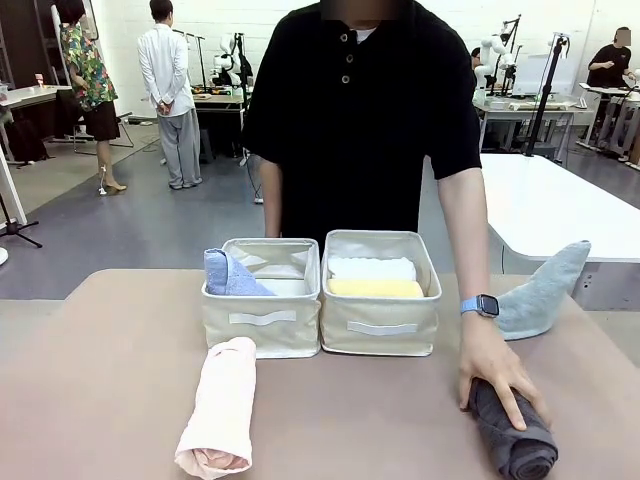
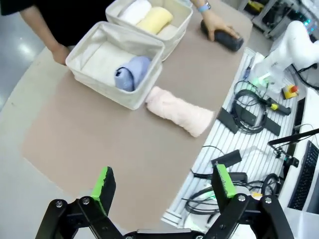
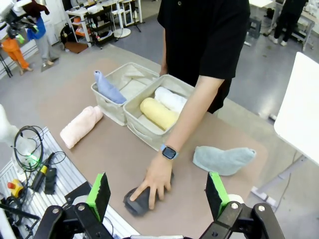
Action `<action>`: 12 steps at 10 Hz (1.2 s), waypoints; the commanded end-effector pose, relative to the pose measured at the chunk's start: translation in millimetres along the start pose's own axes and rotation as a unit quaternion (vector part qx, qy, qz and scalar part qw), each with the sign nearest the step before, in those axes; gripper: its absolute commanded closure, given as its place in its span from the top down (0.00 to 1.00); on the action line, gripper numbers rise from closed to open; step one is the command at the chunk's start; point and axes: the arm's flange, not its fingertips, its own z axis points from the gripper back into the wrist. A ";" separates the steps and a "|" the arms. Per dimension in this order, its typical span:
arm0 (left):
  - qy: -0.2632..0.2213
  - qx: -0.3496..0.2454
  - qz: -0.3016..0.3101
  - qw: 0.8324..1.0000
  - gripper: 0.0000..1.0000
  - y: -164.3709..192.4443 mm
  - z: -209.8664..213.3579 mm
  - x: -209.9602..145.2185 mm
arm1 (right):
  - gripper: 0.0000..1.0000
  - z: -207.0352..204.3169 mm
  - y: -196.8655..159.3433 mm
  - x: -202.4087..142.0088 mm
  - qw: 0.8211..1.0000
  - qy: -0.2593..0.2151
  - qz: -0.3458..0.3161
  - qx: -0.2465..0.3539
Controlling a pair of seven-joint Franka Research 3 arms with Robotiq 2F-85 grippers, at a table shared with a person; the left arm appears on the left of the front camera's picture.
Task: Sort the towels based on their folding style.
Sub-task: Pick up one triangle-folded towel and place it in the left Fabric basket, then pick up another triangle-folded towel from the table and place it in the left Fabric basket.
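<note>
Both arms are up high over the robot's edge of the surface (image 1: 110, 380). The left end effector (image 2: 163, 179) is spread wide and released, nothing between its green pads. The right end effector (image 3: 157, 186) is just as wide open and holds nothing.

Across the surface, the person's hand (image 1: 500, 375) with the blue-strapped smartwatch (image 1: 482, 306) reaches down, arm straight, palm flat and fingers draped over the dark grey towel (image 1: 520, 445). That roll lies on the surface to the right of the cream baskets, towards the robot's side. The person's other hand (image 2: 61, 52) sits at the far outer corner of the left basket (image 1: 262, 335); contact there is hard to tell.

Now the cream baskets, side by side and touching in the middle of the surface. The left basket holds the light blue towel (image 1: 228, 273), a folded cone leaning in its left end, tip up. The right basket (image 1: 380, 325) holds two rolls lying flat: the white towel (image 1: 372, 268) at the far side and the yellow towel (image 1: 375, 288) right against it on the near side.

The pink towel (image 1: 220, 410), a roll, lies on the surface in front of the left basket, one end just beside its front wall. The blue-grey towel (image 1: 540, 290), a cone, lies on its side to the right of the baskets, beyond the person's arm.
</note>
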 end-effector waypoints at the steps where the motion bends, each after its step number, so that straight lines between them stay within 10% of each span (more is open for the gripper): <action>1: 0.034 0.041 0.044 0.998 1.00 -33.2 2.0 -2.9 | 1.00 -2.1 0.3 0.2 1.000 0.000 0.001 0.005; 4: 0.122 0.121 0.093 0.981 1.00 -35.5 -20.2 -11.5 | 1.00 -2.1 0.3 0.2 1.000 0.000 0.001 0.005; 12: 0.115 0.114 0.076 0.984 1.00 -35.4 -14.4 -10.5 | 1.00 -2.1 0.3 0.2 1.000 0.000 0.001 0.005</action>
